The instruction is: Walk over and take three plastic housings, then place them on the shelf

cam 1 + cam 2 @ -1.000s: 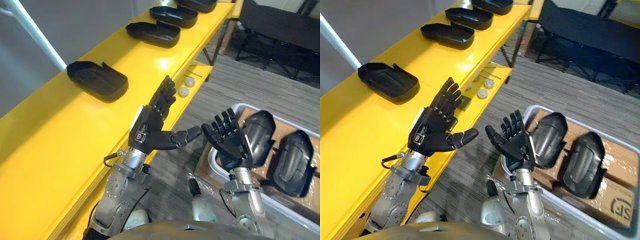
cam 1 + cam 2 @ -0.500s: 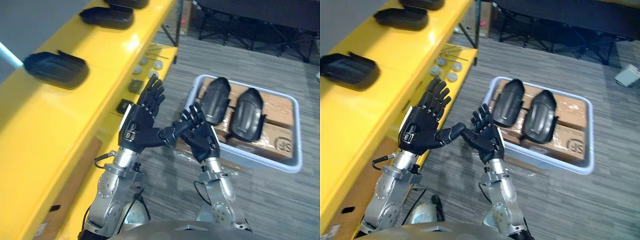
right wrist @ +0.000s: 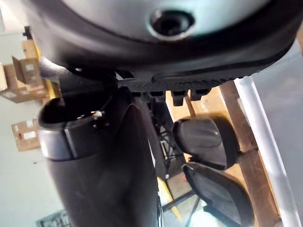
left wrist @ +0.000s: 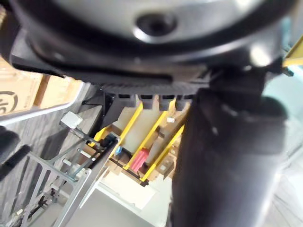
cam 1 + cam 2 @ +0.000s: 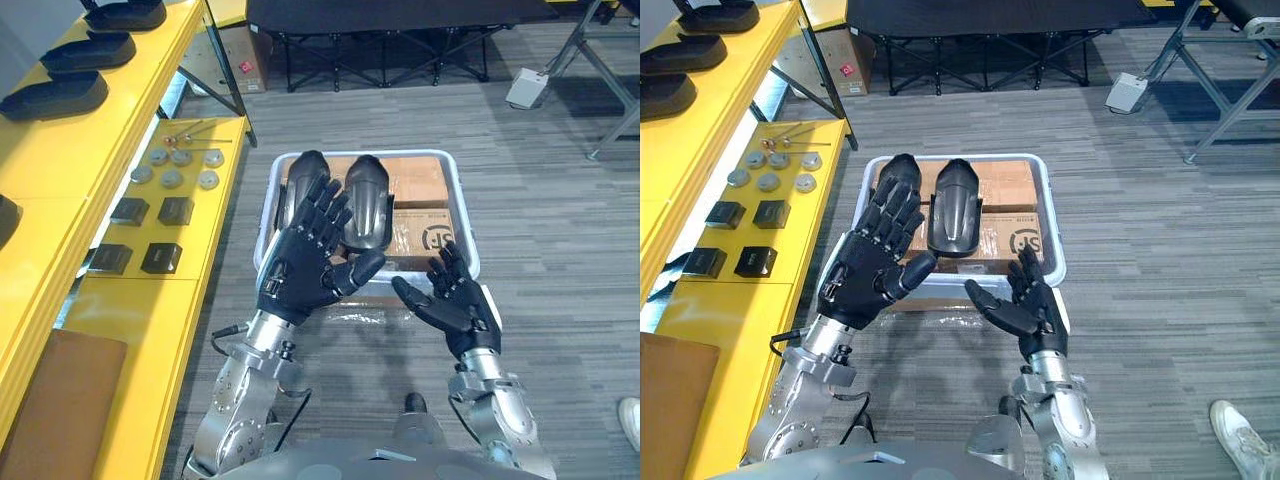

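**Turned from shelf to bin**

My view has swung round since half a second ago. The bin (image 5: pixel 410 153), then off to my right, now lies straight ahead on the floor, and the shelf (image 5: pixel 100 130) has slid to the far left. My hands were a short way apart then and still are.

My left hand (image 5: pixel 305 270) is raised over the bin's near left corner, fingers straight and spread, holding nothing. It hides part of one housing. My right hand (image 5: pixel 458 305) hangs lower, by the bin's near right rim, also spread and empty.

Two housings (image 5: pixel 365 205) lie side by side on boxes (image 5: pixel 425 235) inside the bin, untouched. Four other housings (image 5: pixel 55 95) sit along the shelf top.

I judge I keep both palms wide and apart because a housing looks broad and smooth, and is better clasped from two sides than pinched.
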{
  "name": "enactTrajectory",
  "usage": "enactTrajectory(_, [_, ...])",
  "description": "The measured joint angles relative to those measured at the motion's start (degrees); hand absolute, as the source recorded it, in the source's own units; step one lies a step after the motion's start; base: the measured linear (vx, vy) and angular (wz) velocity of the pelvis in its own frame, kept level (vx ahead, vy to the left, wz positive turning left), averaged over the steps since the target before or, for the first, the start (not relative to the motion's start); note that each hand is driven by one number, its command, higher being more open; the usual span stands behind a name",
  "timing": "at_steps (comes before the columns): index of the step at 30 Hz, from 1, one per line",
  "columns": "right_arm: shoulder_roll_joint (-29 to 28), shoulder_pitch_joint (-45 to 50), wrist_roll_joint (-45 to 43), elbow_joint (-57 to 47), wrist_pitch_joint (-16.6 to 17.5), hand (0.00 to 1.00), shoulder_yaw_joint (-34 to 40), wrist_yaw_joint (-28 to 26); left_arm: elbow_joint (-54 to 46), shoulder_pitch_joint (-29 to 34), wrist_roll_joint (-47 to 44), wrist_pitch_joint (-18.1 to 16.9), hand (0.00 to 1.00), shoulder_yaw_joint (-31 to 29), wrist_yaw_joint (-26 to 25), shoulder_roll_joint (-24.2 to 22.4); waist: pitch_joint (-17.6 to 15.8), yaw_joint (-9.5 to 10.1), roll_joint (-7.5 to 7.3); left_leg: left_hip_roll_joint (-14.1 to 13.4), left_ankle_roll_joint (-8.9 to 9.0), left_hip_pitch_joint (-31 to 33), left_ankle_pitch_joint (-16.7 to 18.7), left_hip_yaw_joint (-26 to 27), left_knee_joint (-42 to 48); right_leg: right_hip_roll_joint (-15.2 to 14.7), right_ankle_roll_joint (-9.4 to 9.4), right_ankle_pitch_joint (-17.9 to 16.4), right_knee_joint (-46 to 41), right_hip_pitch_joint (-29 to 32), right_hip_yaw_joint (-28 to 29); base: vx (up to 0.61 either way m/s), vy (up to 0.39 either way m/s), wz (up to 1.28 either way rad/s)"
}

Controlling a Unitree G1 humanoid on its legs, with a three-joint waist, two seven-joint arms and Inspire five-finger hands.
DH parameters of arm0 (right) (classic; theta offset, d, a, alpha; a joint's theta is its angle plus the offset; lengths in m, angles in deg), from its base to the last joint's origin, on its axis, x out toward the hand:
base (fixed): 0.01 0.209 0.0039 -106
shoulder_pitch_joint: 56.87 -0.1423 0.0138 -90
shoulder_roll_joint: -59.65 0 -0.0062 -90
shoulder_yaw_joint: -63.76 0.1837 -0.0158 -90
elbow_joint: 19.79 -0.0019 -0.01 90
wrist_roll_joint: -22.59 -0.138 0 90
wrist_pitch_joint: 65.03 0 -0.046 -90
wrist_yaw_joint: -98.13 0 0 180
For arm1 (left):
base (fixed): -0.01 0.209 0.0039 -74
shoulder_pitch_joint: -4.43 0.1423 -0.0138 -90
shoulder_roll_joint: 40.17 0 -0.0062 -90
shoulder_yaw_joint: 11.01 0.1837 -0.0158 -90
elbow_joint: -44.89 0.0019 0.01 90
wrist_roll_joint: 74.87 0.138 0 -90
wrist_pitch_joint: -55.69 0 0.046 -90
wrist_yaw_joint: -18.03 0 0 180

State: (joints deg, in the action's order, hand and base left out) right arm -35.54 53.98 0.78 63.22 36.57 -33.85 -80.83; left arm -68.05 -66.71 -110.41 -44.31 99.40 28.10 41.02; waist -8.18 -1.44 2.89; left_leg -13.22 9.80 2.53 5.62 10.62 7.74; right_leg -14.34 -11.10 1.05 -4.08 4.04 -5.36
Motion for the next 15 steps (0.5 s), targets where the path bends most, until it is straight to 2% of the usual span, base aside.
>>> enactTrajectory(2, [-2.6,-2.7,3.3,2.1,-0.1,1.00,-1.0,4.3,0.1,1.3,0.3,0.0,1.00,-0.7,1.0,0.9,0.4,0.94,-1.62,2.3,-0.05,0.0,0.0,0.1,0.0,-2.1,-0.46,2.5,1.4,0.0,-0.7,-0.07,0.134,-0.12])
enactTrajectory(5, [-2.9,-8.8,6.6,9.7,-0.4,1.00,1.2,10.3,0.1,1.3,0.1,0.0,1.00,-1.0,2.0,1.1,0.3,1.77,-1.89,4.5,-1.19,0.2,0.0,-0.2,0.0,-4.1,-0.44,5.0,1.5,0.1,-3.2,-0.07,0.104,0.04])
enactTrajectory(10, [-0.3,-21.7,11.9,19.8,-1.2,1.00,8.6,18.1,0.6,-2.2,0.2,-0.5,1.00,-1.1,2.0,2.9,-1.1,2.54,-2.33,5.1,-0.98,5.5,-1.5,-2.7,0.1,-4.3,-0.13,6.3,3.9,2.2,-8.7,-0.06,0.010,0.21])
enactTrajectory(11, [2.6,-28.7,11.9,23.0,-1.3,1.00,11.2,21.5,1.7,-5.0,0.2,-1.0,1.00,-1.2,1.9,2.6,-3.2,2.54,-1.66,4.8,-0.72,7.3,-3.3,-4.1,0.1,-3.7,0.20,6.6,4.3,3.1,-9.7,-0.04,-0.069,0.39])
enactTrajectory(13, [6.9,-38.3,11.8,27.6,-1.7,1.00,14.1,24.9,2.3,-7.2,0.2,-1.0,1.00,-1.1,1.8,1.8,-6.1,2.66,-0.54,4.3,-0.64,9.0,-4.6,-5.2,-0.1,-3.0,0.81,7.4,4.4,4.0,-10.3,-0.10,-0.062,0.24])
enactTrajectory(15, [11.1,-45.6,11.6,31.0,-2.5,1.00,16.4,27.8,2.3,-7.5,0.2,-1.0,1.00,-0.6,1.9,1.5,-8.0,3.09,-0.16,4.2,-0.56,10.1,-4.9,-5.8,0.1,-2.9,0.91,7.5,4.4,4.9,-10.2,-0.08,-0.020,0.09])
